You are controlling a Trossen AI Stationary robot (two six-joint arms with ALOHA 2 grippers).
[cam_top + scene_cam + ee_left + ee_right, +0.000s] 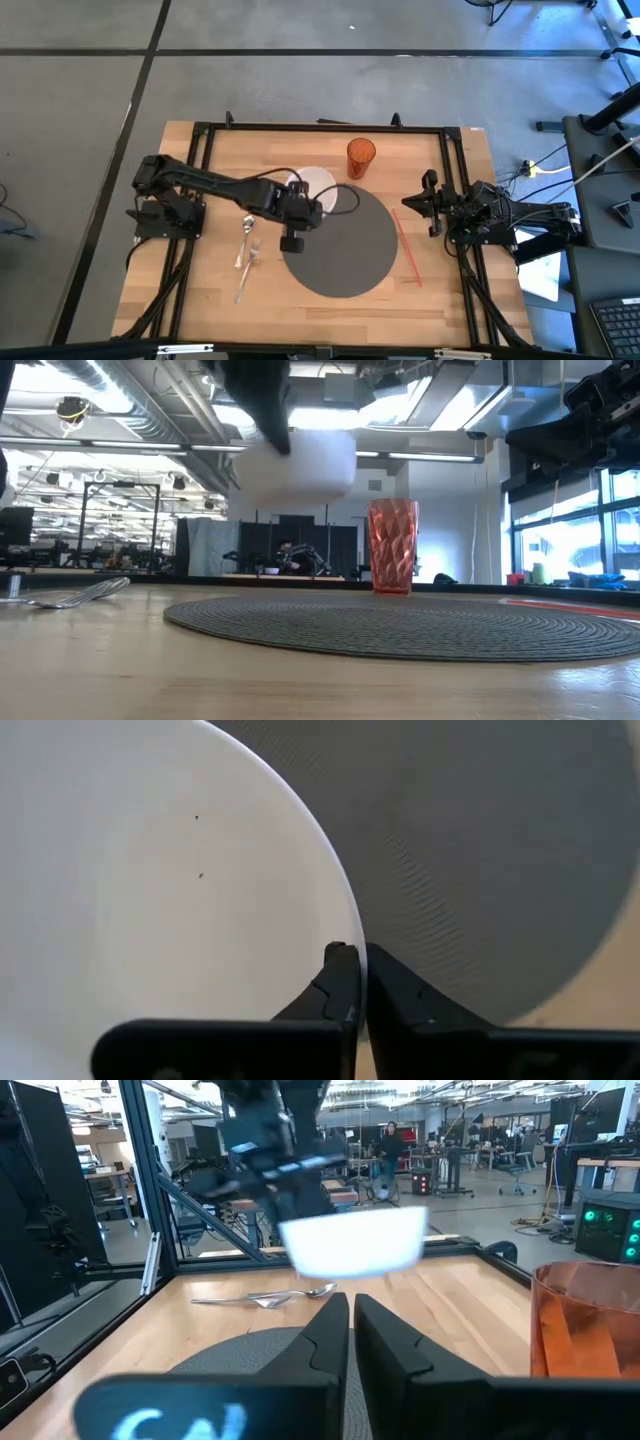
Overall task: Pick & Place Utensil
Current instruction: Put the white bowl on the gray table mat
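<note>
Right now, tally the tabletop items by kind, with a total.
White round bowl, held above the mat: 1
Orange faceted plastic cup: 1
Dark grey round woven placemat: 1
Silver metal utensils: 2
Red thin straw: 1
Total: 6

Two matte black jointed arms; each hand [352,990] has two blunt, angular black fingers [325,1335].

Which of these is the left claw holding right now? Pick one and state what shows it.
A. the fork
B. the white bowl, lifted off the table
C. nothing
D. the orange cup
B: the left claw is shut on the rim of the white bowl, and the low view shows the bowl hanging clear above the round grey placemat.
</note>
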